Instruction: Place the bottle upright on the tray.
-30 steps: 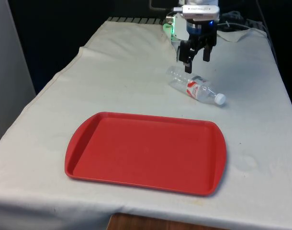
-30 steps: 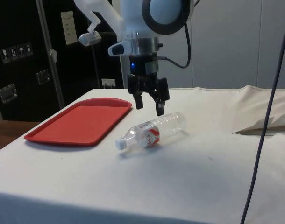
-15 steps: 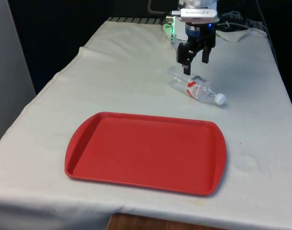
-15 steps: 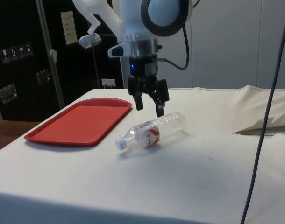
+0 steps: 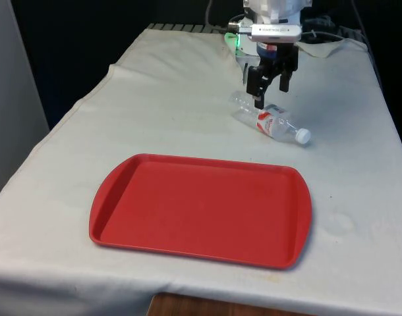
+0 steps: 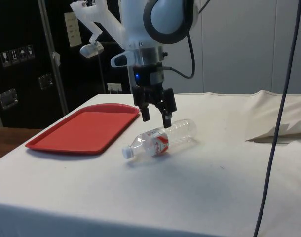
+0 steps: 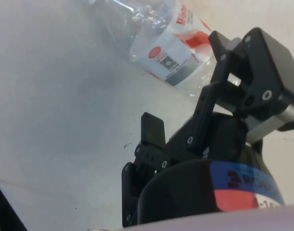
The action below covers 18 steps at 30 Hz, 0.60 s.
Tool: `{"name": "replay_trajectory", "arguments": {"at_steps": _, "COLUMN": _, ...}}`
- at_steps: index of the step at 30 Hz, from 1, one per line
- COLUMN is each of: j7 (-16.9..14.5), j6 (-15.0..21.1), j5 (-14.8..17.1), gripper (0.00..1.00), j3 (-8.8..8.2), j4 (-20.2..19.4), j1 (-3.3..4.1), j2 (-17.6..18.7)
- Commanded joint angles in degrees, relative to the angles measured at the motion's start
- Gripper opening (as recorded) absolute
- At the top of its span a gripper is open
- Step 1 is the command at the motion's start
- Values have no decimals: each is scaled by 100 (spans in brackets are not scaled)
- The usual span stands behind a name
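Note:
A clear plastic bottle (image 5: 269,121) with a red-and-white label and a white cap (image 5: 304,136) lies on its side on the white cloth; the cap points toward the front view's right. In the side view the bottle (image 6: 164,138) lies just right of the tray's right edge. My gripper (image 5: 271,93) hangs almost straight down just above the bottle's base end, open, with nothing between its fingers. From the side, the gripper (image 6: 157,120) has one fingertip close over the bottle's body. The wrist view has the bottle (image 7: 168,50) past the spread gripper (image 7: 185,85). The red tray (image 5: 201,207) lies flat and bare near the table's front.
The tray (image 6: 84,129) sits left of the bottle in the side view. Rumpled cloth folds (image 6: 281,129) rise at that view's right, and a dark cable (image 6: 280,94) hangs down there. The table's side edge (image 5: 392,125) runs well away from the bottle.
The gripper has dropped slightly, closing in on the bottle's base end. The bottle and the tray have not moved.

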Motion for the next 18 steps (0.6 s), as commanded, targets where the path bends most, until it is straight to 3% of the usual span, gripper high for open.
{"name": "replay_trajectory", "arguments": {"at_steps": 1, "j7": 17, "j6": 0, "j5": 0, "gripper": 100, "j3": 17, "j4": -6, "j1": 0, "j2": 0}}
{"name": "replay_trajectory", "arguments": {"at_steps": 2, "j7": 120, "j6": 46, "j5": -52, "gripper": 100, "j3": 34, "j4": -11, "j1": 40, "j2": 23}}
{"name": "replay_trajectory", "arguments": {"at_steps": 6, "j7": 212, "j6": 63, "j5": -86, "gripper": 100, "j3": 103, "j4": 6, "j1": 46, "j2": 80}}
{"name": "replay_trajectory", "arguments": {"at_steps": 7, "j7": 120, "j6": 6, "j5": 0, "gripper": 100, "j3": 126, "j4": -6, "j1": 17, "j2": 40}}
{"name": "replay_trajectory", "arguments": {"at_steps": 10, "j7": 235, "j6": 52, "j5": -103, "gripper": 100, "j3": 120, "j4": 34, "j1": 52, "j2": 143}}
{"name": "replay_trajectory", "arguments": {"at_steps": 15, "j7": 235, "j6": -11, "j5": -120, "gripper": 100, "j3": 103, "j4": 138, "j1": 46, "j2": 281}}
{"name": "replay_trajectory", "arguments": {"at_steps": 16, "j7": 143, "j6": 6, "j5": -6, "gripper": 100, "j3": 149, "j4": 109, "j1": 17, "j2": 246}}
{"name": "replay_trajectory", "arguments": {"at_steps": 18, "j7": 252, "j6": -80, "j5": -160, "gripper": 100, "j3": 86, "j4": 206, "j1": 52, "j2": 338}}
